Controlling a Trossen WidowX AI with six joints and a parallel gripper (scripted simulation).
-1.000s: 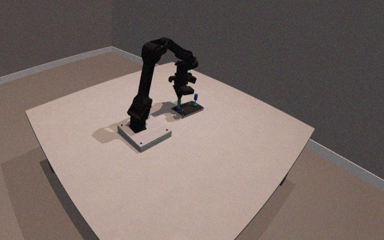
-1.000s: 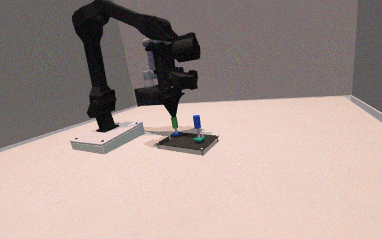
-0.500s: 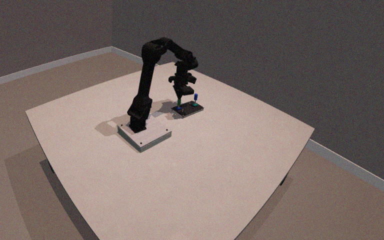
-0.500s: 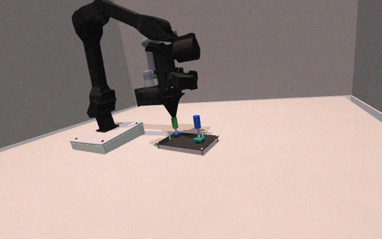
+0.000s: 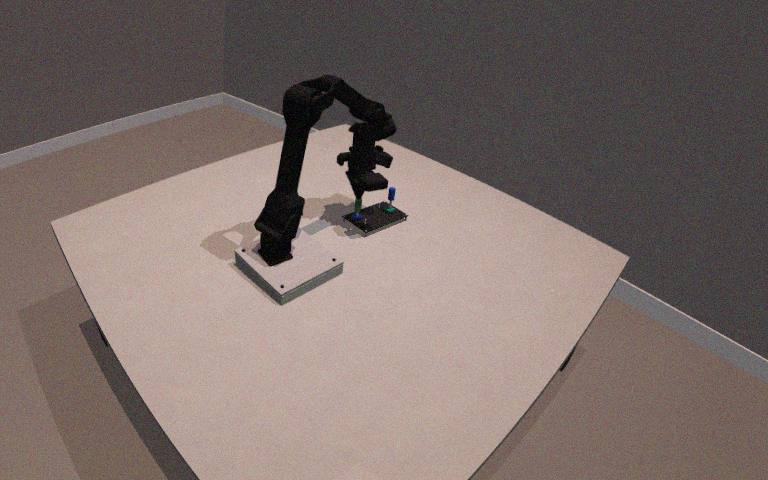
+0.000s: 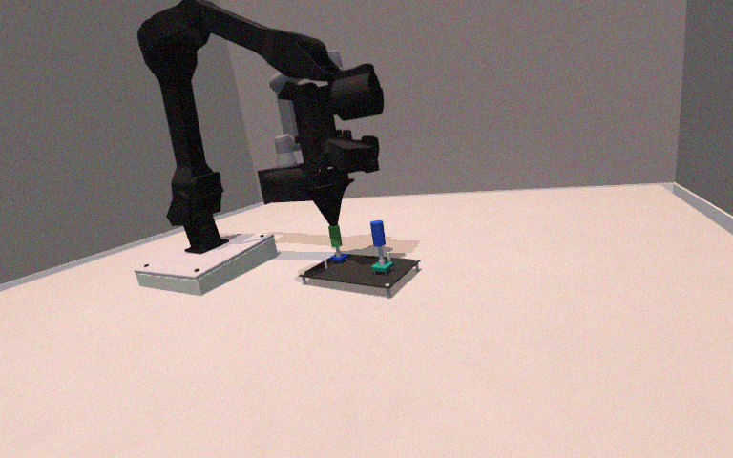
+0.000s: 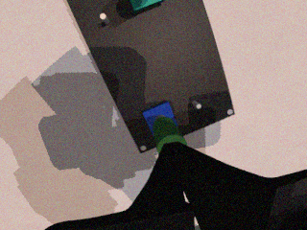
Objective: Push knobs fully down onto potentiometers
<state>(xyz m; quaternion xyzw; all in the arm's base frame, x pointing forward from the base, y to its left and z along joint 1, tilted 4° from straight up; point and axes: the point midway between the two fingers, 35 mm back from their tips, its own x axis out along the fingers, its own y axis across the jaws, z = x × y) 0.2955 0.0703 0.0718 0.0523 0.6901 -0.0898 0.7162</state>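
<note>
The tool (image 6: 332, 222) was pinched fully together with nothing between its fingers, its blunt tip resting on top of the green knob (image 6: 335, 235), presumably so it could press down like a single punch. That knob stood upright, long axis vertical, above its blue potentiometer (image 6: 337, 258) at the near-arm end of the circuit board (image 6: 356, 272) on the worktop (image 6: 486, 323). The blue knob (image 6: 377, 234) stood beside it, equally upright, shaft showing below

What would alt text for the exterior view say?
A black robot arm's shut gripper presses its tip onto a green knob on a dark circuit board. A blue knob beside it stands raised on its shaft, untouched.
</note>
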